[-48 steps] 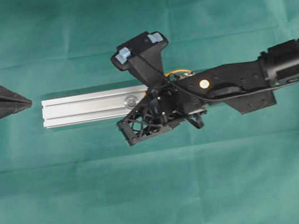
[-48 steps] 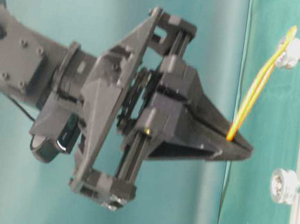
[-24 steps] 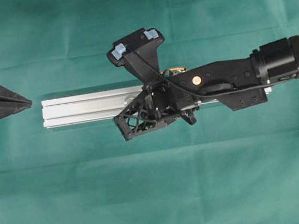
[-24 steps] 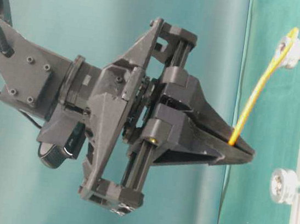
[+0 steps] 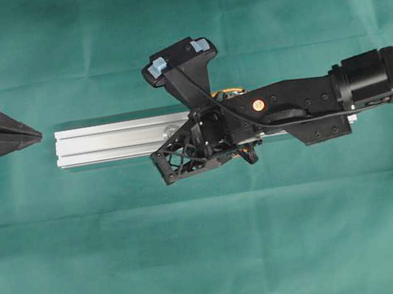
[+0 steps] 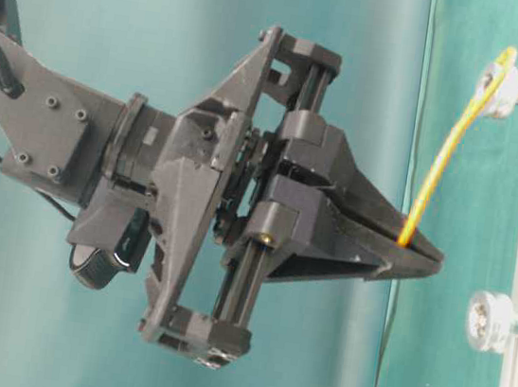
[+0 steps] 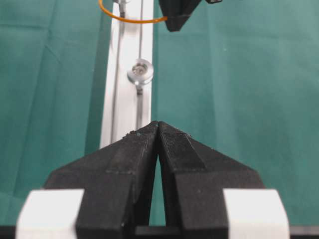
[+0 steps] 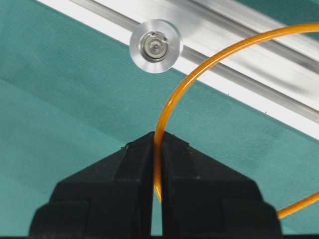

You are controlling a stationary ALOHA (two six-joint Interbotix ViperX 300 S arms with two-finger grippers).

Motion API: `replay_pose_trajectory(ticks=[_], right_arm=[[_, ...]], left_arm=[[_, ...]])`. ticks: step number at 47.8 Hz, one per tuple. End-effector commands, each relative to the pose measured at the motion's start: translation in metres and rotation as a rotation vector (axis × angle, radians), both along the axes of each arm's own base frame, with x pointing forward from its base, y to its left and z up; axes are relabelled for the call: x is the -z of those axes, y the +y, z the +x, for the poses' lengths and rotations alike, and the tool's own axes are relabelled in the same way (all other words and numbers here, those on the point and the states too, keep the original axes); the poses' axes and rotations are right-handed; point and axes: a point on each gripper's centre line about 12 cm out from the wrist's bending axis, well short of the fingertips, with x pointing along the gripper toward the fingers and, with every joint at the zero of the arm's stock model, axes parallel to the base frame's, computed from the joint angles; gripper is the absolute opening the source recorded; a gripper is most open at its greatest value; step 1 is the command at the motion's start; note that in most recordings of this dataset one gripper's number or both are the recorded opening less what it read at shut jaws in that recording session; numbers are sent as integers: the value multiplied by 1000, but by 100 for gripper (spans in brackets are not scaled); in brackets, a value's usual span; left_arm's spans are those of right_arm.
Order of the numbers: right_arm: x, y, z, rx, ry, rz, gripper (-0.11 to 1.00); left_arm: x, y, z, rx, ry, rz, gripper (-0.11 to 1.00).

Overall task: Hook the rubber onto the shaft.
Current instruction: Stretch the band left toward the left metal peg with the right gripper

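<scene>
Merely thin orange rubber (image 8: 172, 99), ridged aluminium rail (image 5: 118, 140).

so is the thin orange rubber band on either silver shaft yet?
Half on. The thin orange rubber band loops over the far silver shaft; the near silver shaft is bare. The right gripper pinches its free end.

A robotics lab bench, set up as a test rig; the worktop (image 5: 214, 263) is draped wall to wall in green cloth (image 5: 92, 44), creased in places; a bare silver aluminium rail (image 5: 121, 140) with round studs (image 7: 140, 71) lies on it as a fixture; black, seemingly 3D-printed arm parts (image 6: 201, 196) with exposed screws and cabling reach in from the edges.
</scene>
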Motion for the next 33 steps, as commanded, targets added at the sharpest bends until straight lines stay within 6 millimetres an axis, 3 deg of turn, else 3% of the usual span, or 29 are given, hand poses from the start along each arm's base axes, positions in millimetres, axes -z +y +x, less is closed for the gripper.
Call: replay_pose_trajectory(ticks=[1, 16, 33], right_arm=[[-16, -4, 2, 13, -34, 1, 5], [-18, -5, 4, 106, -43, 33, 5], [-21, -6, 27, 120, -79, 30, 5]], left_arm=[[-10, -1, 3, 2, -25, -1, 0], [-8, -1, 3, 3, -14, 3, 0], [-7, 0, 3, 3, 1, 3, 0]])
